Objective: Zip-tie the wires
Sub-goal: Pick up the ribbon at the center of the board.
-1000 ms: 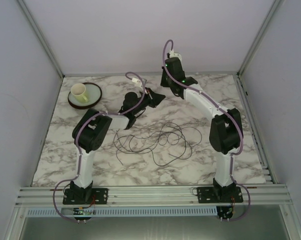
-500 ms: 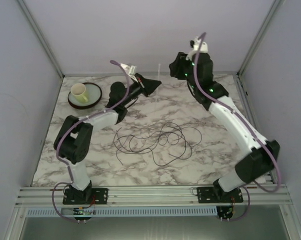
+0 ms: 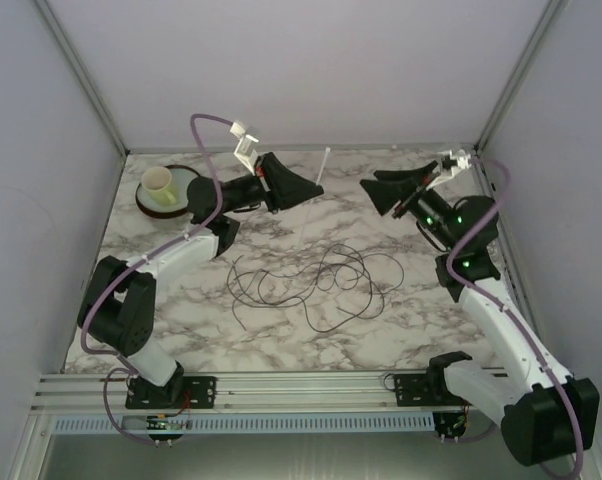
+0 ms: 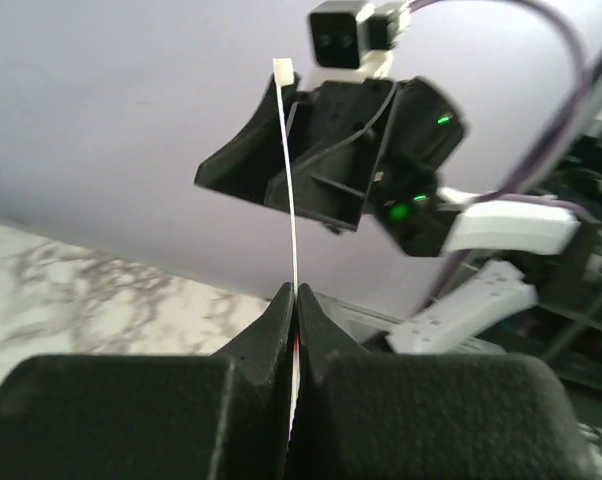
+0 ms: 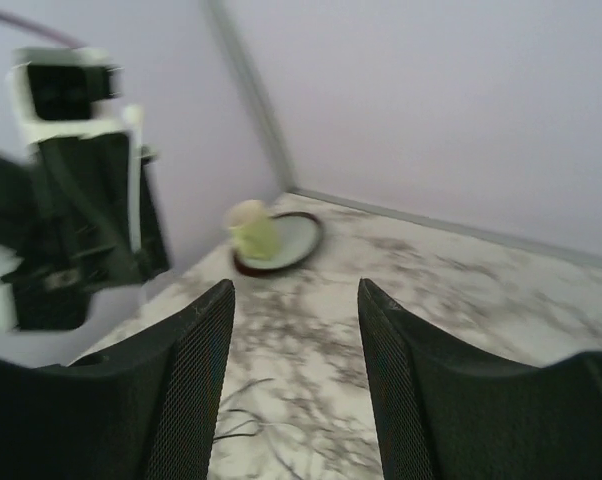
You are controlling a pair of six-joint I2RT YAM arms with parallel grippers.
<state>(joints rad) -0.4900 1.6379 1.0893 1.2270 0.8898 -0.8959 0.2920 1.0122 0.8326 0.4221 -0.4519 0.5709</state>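
Note:
The wires (image 3: 316,280) lie in a loose dark tangle on the marble table (image 3: 431,300), below both grippers; a few strands show in the right wrist view (image 5: 236,420). My left gripper (image 3: 303,186) is raised at the back centre, shut on a thin white zip tie (image 3: 322,166) that sticks up from its tips. In the left wrist view the jaws (image 4: 295,296) pinch the tie (image 4: 291,190). My right gripper (image 3: 383,192) is open and empty, facing the left one across a gap; it shows in the left wrist view (image 4: 281,165). Its fingers (image 5: 196,380) stand wide apart.
A pale yellow cup (image 3: 159,182) stands on a dark-rimmed plate (image 3: 186,195) at the back left, also in the right wrist view (image 5: 253,230). Metal frame posts and grey walls close in the back and sides. The left arm's wrist (image 5: 76,200) fills the right wrist view's left side.
The left arm has risen, carrying the zip tie. The right arm has swung out to the right and risen, turning its open gripper to face the left gripper.

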